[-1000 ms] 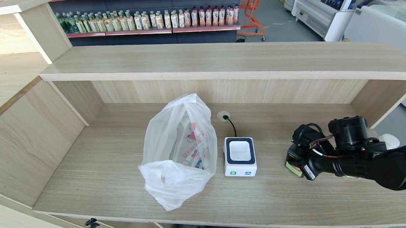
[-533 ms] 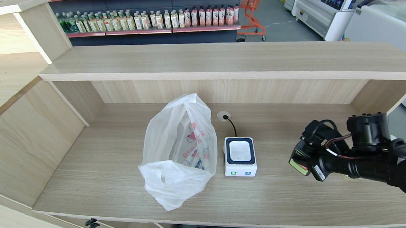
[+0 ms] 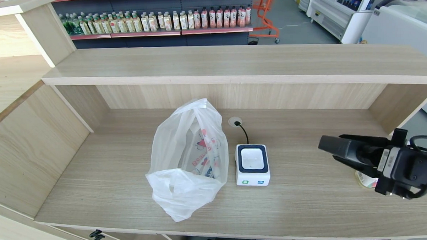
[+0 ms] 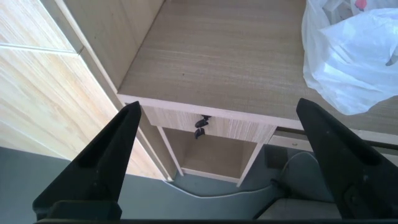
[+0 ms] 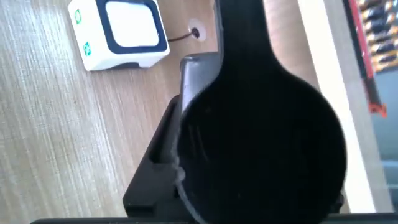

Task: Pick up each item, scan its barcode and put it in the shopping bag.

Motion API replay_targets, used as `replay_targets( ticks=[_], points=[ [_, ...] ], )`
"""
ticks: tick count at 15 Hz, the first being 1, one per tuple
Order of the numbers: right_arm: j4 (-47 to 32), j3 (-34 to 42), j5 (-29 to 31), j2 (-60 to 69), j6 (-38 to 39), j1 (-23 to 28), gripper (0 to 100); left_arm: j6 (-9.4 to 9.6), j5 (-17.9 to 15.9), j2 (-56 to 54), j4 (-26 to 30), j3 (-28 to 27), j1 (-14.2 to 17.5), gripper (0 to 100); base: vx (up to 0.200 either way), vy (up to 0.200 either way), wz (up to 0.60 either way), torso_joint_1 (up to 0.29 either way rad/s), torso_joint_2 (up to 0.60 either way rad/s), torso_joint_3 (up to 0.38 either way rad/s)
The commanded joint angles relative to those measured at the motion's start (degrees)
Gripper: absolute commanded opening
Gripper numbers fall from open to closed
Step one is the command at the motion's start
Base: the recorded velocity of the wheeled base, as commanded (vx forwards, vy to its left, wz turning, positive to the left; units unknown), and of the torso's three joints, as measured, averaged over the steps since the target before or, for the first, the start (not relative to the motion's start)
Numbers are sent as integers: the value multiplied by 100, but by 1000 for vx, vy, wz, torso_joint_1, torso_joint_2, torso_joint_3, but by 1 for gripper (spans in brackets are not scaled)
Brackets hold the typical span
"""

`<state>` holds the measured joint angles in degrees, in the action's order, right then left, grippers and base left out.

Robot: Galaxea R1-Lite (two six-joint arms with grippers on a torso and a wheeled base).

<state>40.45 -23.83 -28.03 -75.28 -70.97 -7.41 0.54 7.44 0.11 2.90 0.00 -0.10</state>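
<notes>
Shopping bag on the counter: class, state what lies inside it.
Through the bag, a pale package with red print shows. Its lower part and any other items are hidden by folded plastic.

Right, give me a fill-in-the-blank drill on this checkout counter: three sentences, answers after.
1. The scanner stands on the robot's ___ side of the shopping bag.
2. The scanner's cable runs back into a round ___ in the counter.
3. The left tool has its jaws ___, gripping nothing.
Missing words: right; hole; open.
</notes>
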Motion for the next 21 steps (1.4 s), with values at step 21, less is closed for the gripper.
replay_targets(
  ticks=[21],
  points=[
    [736,-543,-3104,-2448,-7449,-2247,0,-1,3,-2,0,0,1,100,0,0,0,0,0,0]
  ],
)
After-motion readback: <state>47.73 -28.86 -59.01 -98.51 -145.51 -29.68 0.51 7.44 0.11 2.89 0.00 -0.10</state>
